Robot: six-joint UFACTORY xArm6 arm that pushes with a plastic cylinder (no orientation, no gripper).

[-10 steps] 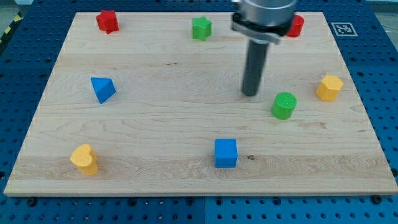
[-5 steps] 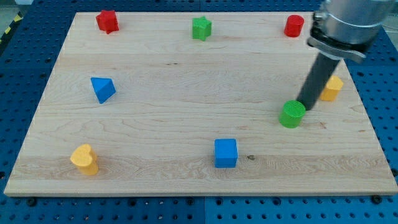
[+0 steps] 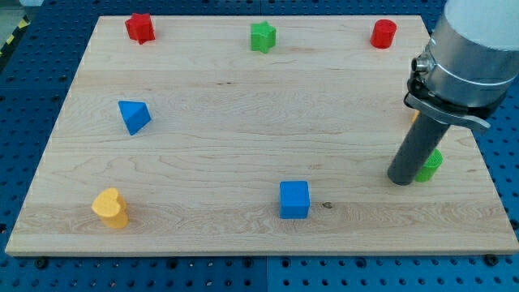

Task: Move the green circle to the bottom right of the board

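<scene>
My tip [image 3: 402, 180] stood at the right of the counter [image 3: 211, 105], touching the green circle [image 3: 430, 165], partly covering it. I carry no pincer, so none to report. The circle appeared light, rigid and prone to slip sideways; I judged pushing its far-left face best.

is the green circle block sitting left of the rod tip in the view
No, the green circle block peeks out on the view's right side of my tip, partly hidden behind the dark rod.
</scene>
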